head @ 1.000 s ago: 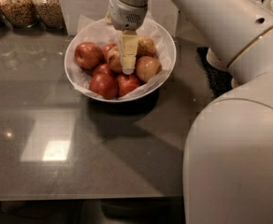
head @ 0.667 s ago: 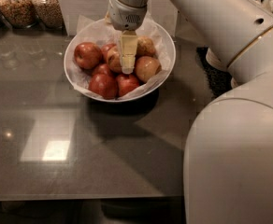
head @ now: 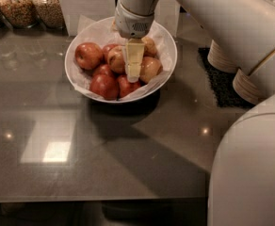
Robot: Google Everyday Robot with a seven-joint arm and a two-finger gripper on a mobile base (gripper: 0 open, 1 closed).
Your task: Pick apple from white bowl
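The white bowl (head: 168,44), lined with crinkled white paper, stands on the dark counter and holds several apples. A red-orange apple with a yellowish blush (head: 116,59) lies near the bowl's middle. A large red apple (head: 89,55) lies to its left. Paler tan apples (head: 151,68) lie on the right and smaller deep-red ones (head: 104,85) at the front. My gripper (head: 133,72) points straight down into the bowl, between the blushed apple and a tan apple, touching or nearly touching both.
Glass jars of grain (head: 16,4) stand at the back left. A white box (head: 83,4) stands behind the bowl. Stacked beige disposable bowls (head: 224,55) sit on a black mat at the right. My white arm and body fill the right side.
My gripper has sunk slightly lower among the apples. The apples and bowl have not visibly shifted.
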